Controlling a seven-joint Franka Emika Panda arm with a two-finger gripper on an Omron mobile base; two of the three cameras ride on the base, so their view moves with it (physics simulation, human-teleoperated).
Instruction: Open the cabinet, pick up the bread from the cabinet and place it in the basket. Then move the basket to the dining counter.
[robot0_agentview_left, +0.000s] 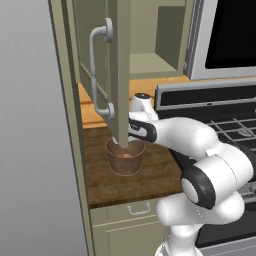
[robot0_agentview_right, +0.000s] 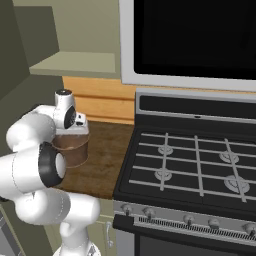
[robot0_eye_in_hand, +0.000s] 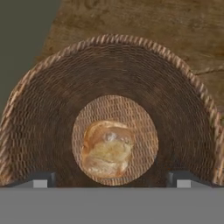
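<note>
Two dark fingertips (robot0_eye_in_hand: 39, 179) of the end effector (robot0_eye_in_hand: 111, 180) stand wide apart at the near edge of the hand view, nothing between them — it is open and empty. Straight ahead of them, down the line the hand looks along, the small golden-brown bread roll (robot0_eye_in_hand: 106, 148) lies on the round woven floor of the brown wicker basket (robot0_eye_in_hand: 52, 109), roughly centred between the two tips. So the bread is delivered. What matters next, I judge, is the basket's rim: it rings the open fingers, and they must lift clear of it. The basket sits, with the hand above it, on the dark wood-grain table (robot0_agentview_left: 155, 170), just beneath the open olive-beige slatted cabinet door (robot0_agentview_left: 120, 75).
</note>
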